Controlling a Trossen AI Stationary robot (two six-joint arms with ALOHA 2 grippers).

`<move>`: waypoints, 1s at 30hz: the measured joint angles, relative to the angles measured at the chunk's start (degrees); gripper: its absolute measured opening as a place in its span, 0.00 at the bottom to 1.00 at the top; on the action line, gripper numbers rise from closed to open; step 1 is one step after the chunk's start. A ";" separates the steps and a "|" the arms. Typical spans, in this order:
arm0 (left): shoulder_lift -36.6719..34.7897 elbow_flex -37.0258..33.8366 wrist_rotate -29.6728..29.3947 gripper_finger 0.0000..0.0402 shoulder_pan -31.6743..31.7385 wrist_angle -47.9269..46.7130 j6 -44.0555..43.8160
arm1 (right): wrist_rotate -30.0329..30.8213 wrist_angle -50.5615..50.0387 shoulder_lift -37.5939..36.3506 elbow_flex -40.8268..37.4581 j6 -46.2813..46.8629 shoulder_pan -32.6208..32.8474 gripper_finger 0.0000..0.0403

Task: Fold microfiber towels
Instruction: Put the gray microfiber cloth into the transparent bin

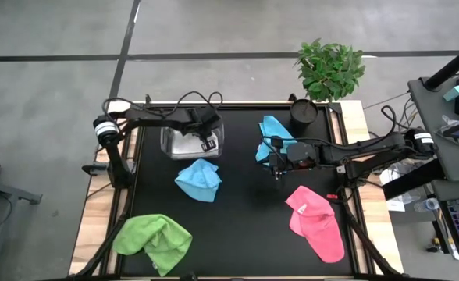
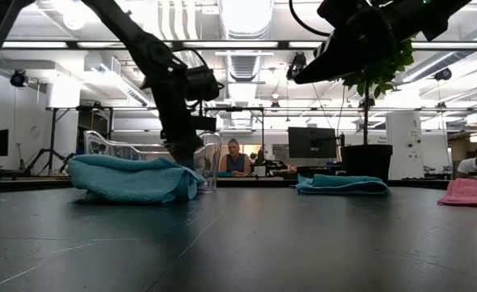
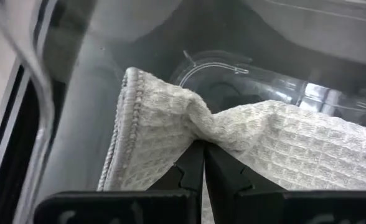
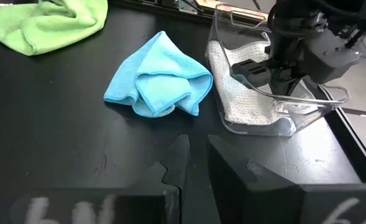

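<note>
The pale grey-white towel [image 3: 245,149] is pinched by the left hand [image 3: 203,165] inside the clear tub [image 1: 190,140] at eleven o'clock on the surface [image 1: 245,211]. The step in hand looks like extraction; lifting clear is called for next. The right hand [image 4: 192,158], nearly pressed together and empty, hovers near centre.

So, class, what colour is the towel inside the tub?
Pale grey-white towel, best in the left wrist view.

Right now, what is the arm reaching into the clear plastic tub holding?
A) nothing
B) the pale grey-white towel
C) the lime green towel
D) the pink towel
B: the left gripper is pinched shut on the pale grey-white towel inside the clear tub.
</note>
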 joint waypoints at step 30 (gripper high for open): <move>-2.32 -2.45 -2.92 0.00 -0.20 12.38 -1.60 | 0.00 -0.03 0.04 -0.46 -0.57 0.00 0.12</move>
